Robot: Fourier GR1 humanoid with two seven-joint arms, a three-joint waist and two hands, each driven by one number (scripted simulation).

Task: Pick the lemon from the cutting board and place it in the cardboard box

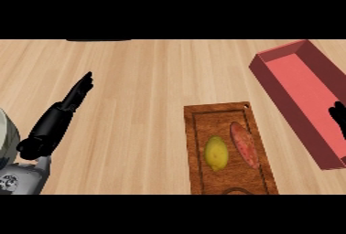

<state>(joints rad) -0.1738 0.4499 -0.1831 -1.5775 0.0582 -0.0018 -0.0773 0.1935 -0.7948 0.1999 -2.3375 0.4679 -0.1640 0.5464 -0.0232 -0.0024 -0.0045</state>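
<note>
The left hand [59, 119] lies at the view's left, its black fingers [81, 89] straight and together, holding nothing and touching nothing. The small yellow oval lemon [215, 153] sits well to the right of those fingers, on the brown wooden cutting board [202, 128], untouched. Just right of the lemon, on the same board, lies a long reddish sweet potato [243, 145]. Further right stands the red-lined open cardboard box [297, 87], set at an angle on the pale wooden worktop [148, 82]. The right hand [337, 118] shows only partly at the right edge, over the box; its finger spread cannot be told.
</note>
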